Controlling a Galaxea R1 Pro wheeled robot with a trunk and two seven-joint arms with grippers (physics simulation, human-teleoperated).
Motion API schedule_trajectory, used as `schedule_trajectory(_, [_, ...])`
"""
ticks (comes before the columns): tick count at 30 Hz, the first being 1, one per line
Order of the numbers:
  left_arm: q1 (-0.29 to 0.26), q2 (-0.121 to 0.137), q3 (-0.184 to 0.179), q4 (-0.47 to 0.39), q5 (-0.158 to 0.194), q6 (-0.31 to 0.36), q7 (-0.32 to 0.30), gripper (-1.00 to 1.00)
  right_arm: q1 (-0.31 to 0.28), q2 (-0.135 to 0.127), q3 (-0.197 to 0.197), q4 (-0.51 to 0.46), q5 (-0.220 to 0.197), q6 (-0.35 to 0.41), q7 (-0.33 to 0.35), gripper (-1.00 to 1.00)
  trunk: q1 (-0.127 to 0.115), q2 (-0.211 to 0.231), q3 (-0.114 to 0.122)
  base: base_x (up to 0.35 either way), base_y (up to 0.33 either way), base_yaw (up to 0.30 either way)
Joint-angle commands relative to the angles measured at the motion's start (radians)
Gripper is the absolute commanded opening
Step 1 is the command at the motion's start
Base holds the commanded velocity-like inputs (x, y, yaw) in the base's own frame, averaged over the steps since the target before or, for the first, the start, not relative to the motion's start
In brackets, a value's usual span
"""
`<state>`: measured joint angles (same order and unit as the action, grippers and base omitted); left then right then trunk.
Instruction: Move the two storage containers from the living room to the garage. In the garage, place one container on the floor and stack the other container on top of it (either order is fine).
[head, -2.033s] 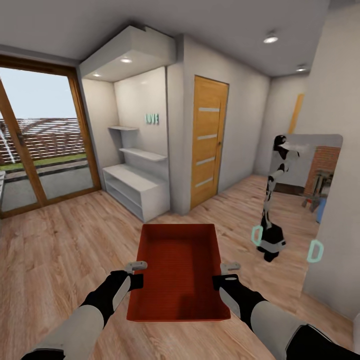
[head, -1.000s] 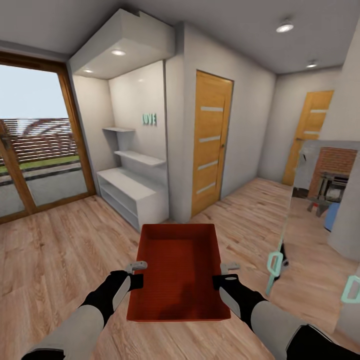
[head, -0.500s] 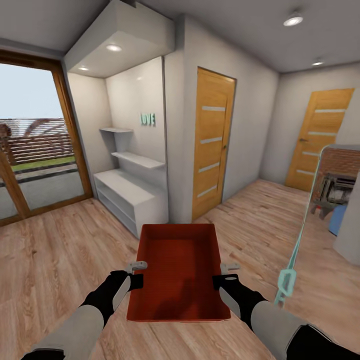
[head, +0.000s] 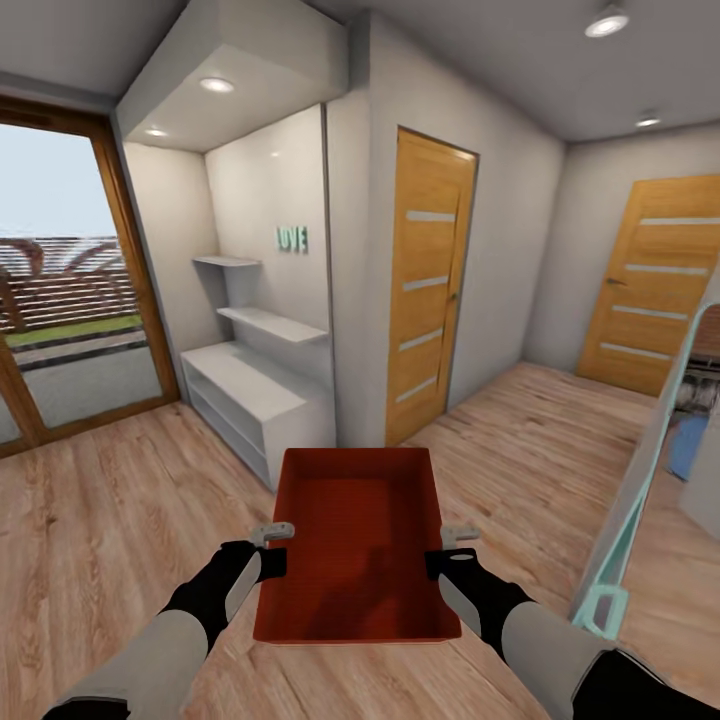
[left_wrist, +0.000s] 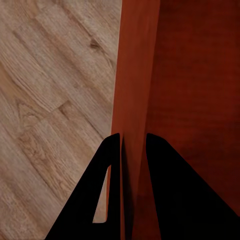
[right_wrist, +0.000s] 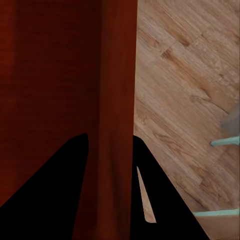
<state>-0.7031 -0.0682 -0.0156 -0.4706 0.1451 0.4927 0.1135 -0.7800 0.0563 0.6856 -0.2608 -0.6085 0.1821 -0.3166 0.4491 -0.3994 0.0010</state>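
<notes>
While we hold the storage container (head: 358, 540) up between both arms over the light wood plank floor (head: 100, 500), our left gripper (head: 272, 548) is clamped on its left long wall and our right gripper (head: 447, 550) on its right long wall. In the left wrist view, the two black fingers (left_wrist: 170, 200) sit one on each side of the thin orange-red wall (left_wrist: 134, 100), jaws narrow around it. The right wrist view shows the same pinch on the opposite wall (right_wrist: 117, 100). The bin is level, open side up. Ahead of us stand a white shelf unit (head: 255, 390) in a wall niche and two wooden doors (head: 428, 285), with a glazed patio door (head: 70, 290) at the left.
</notes>
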Motion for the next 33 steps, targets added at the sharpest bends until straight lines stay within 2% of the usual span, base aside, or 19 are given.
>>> schedule_trajectory(1, [0.001, 0.001, 0.005, 0.000, -0.001, 0.006, 0.013, -1.00, -0.001, -0.001, -0.006, -0.017, 0.000, -0.050, 0.001, -1.00, 0.001, -0.001, 0.000, 0.320, 0.000, 0.000])
schedule_trajectory(7, [0.001, 0.001, 0.005, -0.002, 0.000, 0.006, 0.014, -1.00, -0.001, -0.001, -0.006, -0.017, 0.000, -0.050, 0.001, -1.00, 0.001, -0.001, 0.000, 0.238, 0.000, 0.000])
schedule_trajectory(9, [0.001, 0.001, 0.005, -0.002, 0.000, 0.006, 0.014, -1.00, -0.001, -0.001, -0.006, -0.017, 0.000, -0.050, 0.001, -1.00, 0.001, -0.001, 0.000, 0.053, 0.000, 0.000])
schedule_trajectory(10, [0.001, 0.001, -0.003, -0.003, 0.013, -0.001, 0.012, -1.00, -0.001, 0.002, 0.007, -0.007, -0.009, 0.005, -0.012, -1.00, 0.001, -0.001, 0.000, 0.000, 0.000, 0.000])
schedule_trajectory(13, [0.001, 0.001, -0.003, -0.003, 0.013, -0.003, 0.012, -1.00, -0.001, 0.003, 0.006, -0.006, 0.008, 0.005, -0.012, -1.00, 0.001, -0.001, 0.000, 0.000, 0.000, 0.000])
schedule_trajectory(17, [0.001, 0.000, -0.003, -0.003, 0.012, -0.004, 0.012, -1.00, -0.001, -0.002, 0.004, -0.003, 0.009, -0.001, -0.014, -1.00, 0.001, -0.001, 0.000, 0.000, 0.000, 0.000])
schedule_trajectory(18, [0.001, -0.001, -0.003, -0.003, 0.011, -0.005, 0.012, -1.00, -0.001, -0.007, 0.006, -0.003, -0.009, -0.006, -0.015, -1.00, 0.001, -0.001, 0.000, 0.000, 0.000, 0.000])
schedule_trajectory(21, [0.001, -0.001, -0.003, -0.003, 0.011, -0.005, 0.012, -1.00, -0.001, -0.010, 0.049, -0.003, -0.048, -0.010, -0.015, -1.00, 0.001, -0.001, 0.000, 0.033, 0.000, 0.000])
schedule_trajectory(33, [0.001, -0.001, -0.004, 0.000, 0.012, -0.005, 0.012, -1.00, -0.001, -0.011, 0.071, -0.003, -0.069, -0.010, -0.016, -1.00, 0.001, -0.001, 0.000, 0.278, 0.000, 0.000])
